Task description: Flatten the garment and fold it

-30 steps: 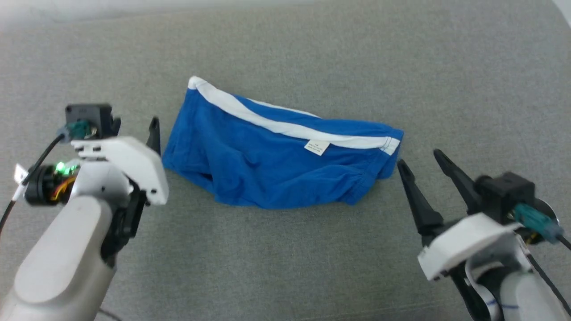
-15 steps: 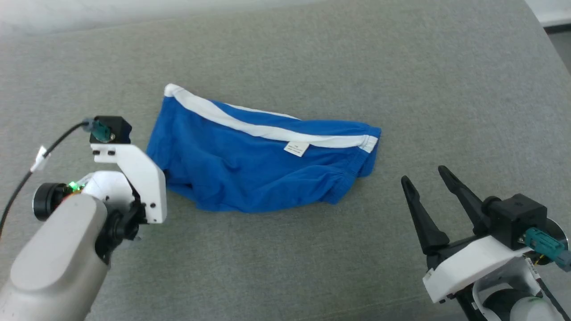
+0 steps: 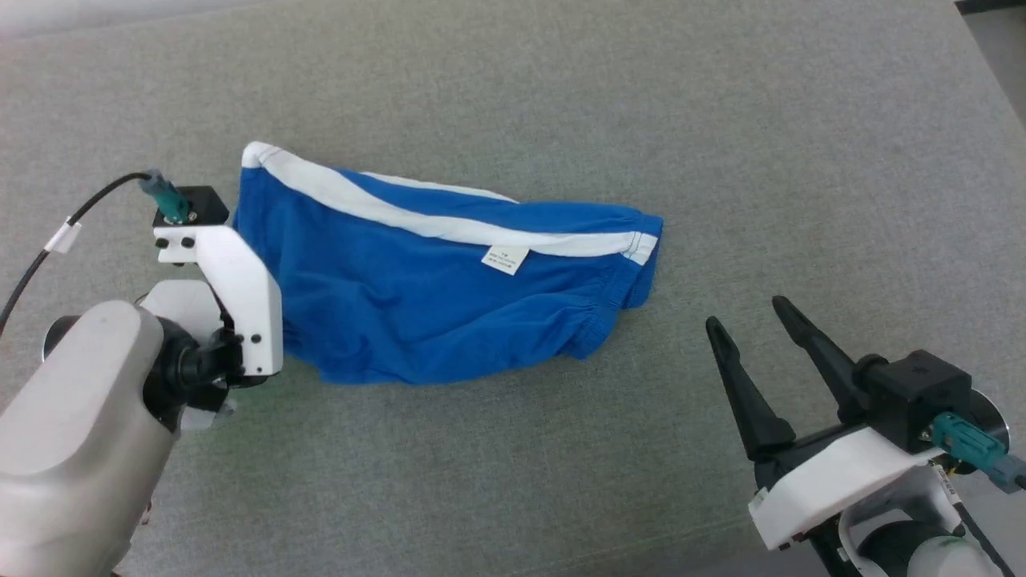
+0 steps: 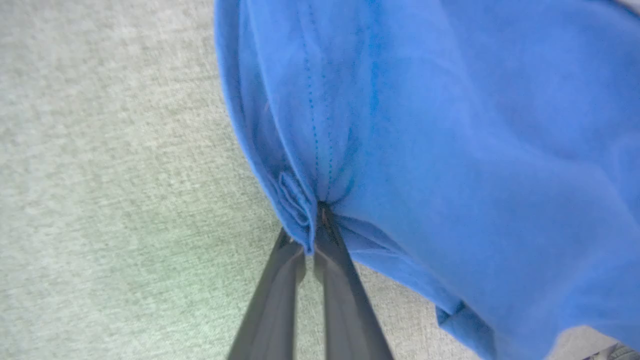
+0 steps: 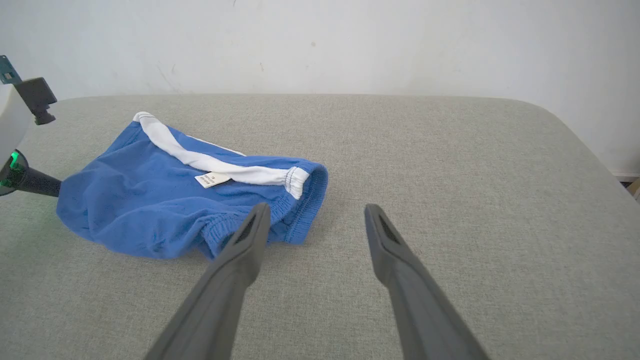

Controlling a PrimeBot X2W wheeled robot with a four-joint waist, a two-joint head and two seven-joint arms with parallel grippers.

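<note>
The garment is a pair of bright blue shorts, lying crumpled on the grey surface with a white band along its far side and a small white tag. In the left wrist view my left gripper is shut, its two dark fingers pinching a folded seam on the garment's left edge. In the head view the white wrist mount hides those fingers. My right gripper stands open to the right of the garment, apart from it. Its tips point past the elastic waist end of the garment.
A grey padded fabric surface stretches wide on all sides of the shorts. Its right edge runs by a darker floor strip. A white wall stands behind the far edge. The left arm's wrist shows at the garment's left end.
My left gripper has moved in against the garment's left edge and shut on it. The head camera has shifted, so the whole scene sits further left. The right gripper stays open.
</note>
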